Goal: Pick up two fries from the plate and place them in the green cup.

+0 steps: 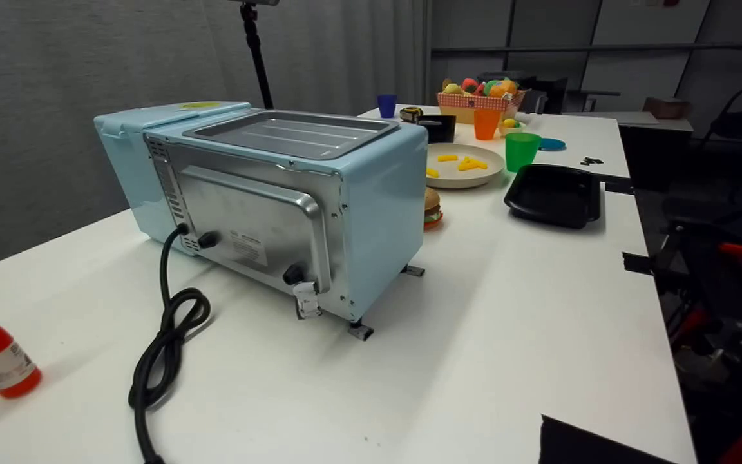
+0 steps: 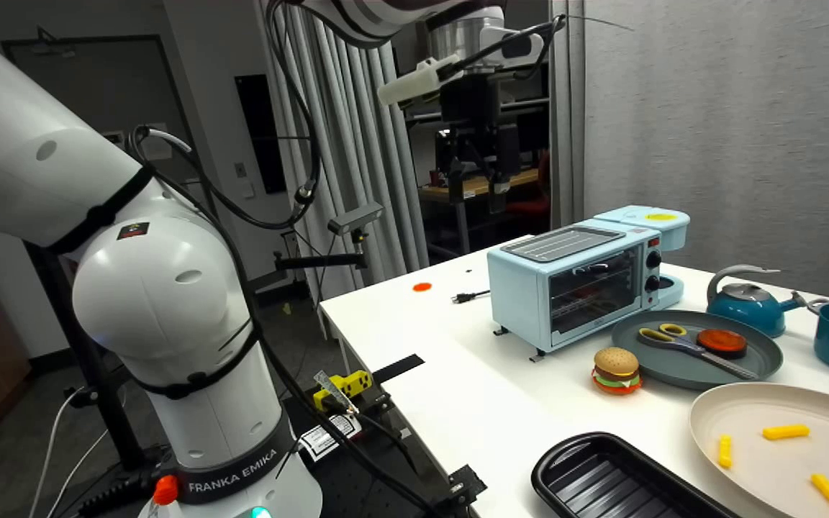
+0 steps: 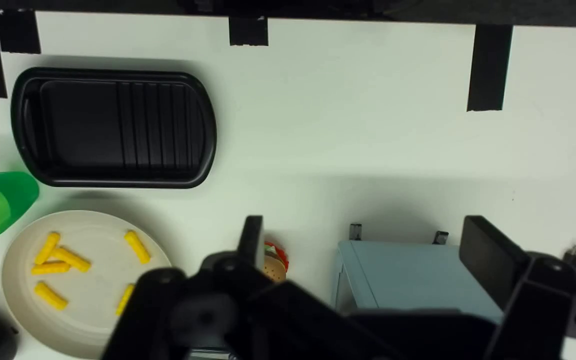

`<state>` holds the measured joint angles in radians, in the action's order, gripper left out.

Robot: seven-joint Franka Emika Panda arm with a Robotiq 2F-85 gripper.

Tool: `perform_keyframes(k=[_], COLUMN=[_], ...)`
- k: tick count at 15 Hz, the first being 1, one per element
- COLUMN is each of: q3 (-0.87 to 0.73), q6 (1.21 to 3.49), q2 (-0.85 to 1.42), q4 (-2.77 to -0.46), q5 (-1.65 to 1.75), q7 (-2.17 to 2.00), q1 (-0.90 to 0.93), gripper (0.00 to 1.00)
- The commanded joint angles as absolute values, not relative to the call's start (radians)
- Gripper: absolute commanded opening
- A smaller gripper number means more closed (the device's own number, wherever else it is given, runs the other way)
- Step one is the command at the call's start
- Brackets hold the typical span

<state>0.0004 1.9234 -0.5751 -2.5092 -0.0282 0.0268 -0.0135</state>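
Note:
The whitish plate (image 3: 95,287) lies at the lower left of the wrist view and shows in both exterior views (image 1: 467,176) (image 2: 763,471). Several yellow fries (image 3: 70,259) lie spread on it, some touching in a small heap; they also show in both exterior views (image 1: 471,164) (image 2: 785,432). The green cup (image 3: 15,195) stands beside the plate, also in an exterior view (image 1: 522,152). My gripper (image 3: 363,235) is open and empty, fingers wide apart. In an exterior view my gripper (image 2: 477,196) points down, high above the table, away from the plate and cup.
The blue toaster oven (image 2: 522,302) stands below the gripper in the wrist view. A toy burger (image 2: 616,370) is between oven and plate. The black tray (image 3: 83,125) lies near the cup and plate. A grey plate (image 2: 652,370) with scissors, a kettle (image 2: 745,311) and an orange cup (image 1: 487,124) stand around.

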Motion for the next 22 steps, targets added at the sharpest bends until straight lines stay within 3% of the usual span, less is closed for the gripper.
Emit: perform_keyframes(k=[1,14,22], q3=[-0.004,-0.004,-0.046], q6=[1.921,1.927,1.973], q2=[-0.575,-0.569,-0.436], q4=[-2.507,-2.505,-2.435], q5=[-0.025,-0.026,-0.013], q7=[0.025,0.019,-0.002], q1=[-0.009,-0.011,-0.061], gripper=[1.00,1.00,1.00])
